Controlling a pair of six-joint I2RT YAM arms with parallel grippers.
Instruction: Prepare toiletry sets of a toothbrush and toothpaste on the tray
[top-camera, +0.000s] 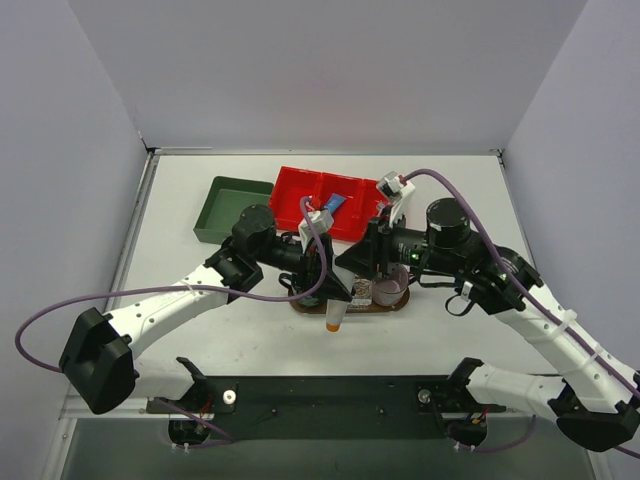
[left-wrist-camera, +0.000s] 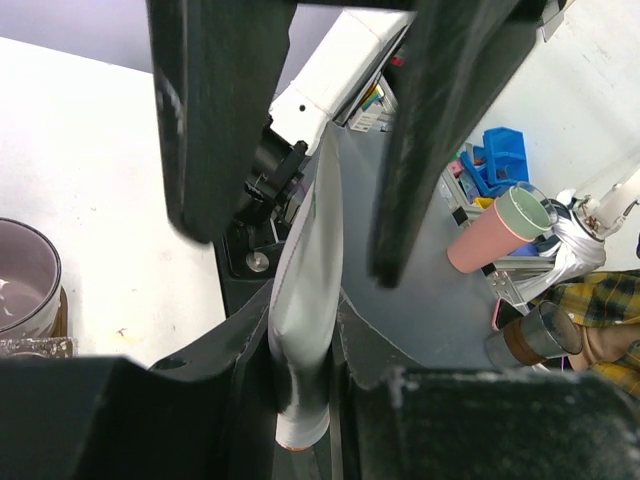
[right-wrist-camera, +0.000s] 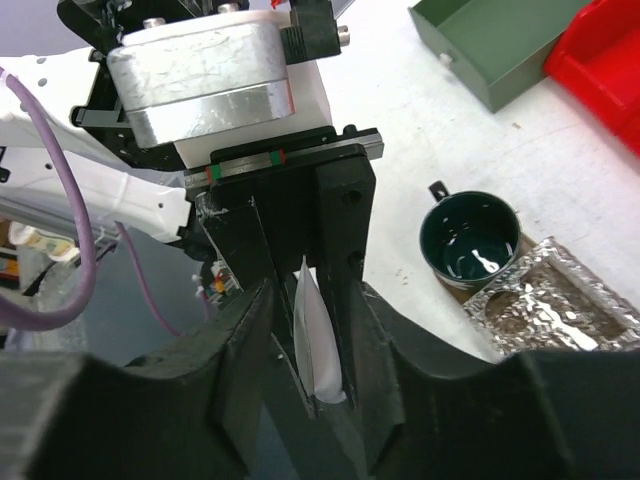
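Tray (top-camera: 365, 309) sits mid-frame, mug (top-camera: 388, 290) on its right end, toothpaste tube (top-camera: 334, 318) poking out at its lower edge. The bin (top-camera: 300, 198) sits behind it toward the top, box (top-camera: 228, 210) just left of that.

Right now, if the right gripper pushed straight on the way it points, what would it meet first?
The toothpaste tube between its open jaws, then almost at once the left gripper, which faces it head-on and grips that tube. Depth is hard to judge.
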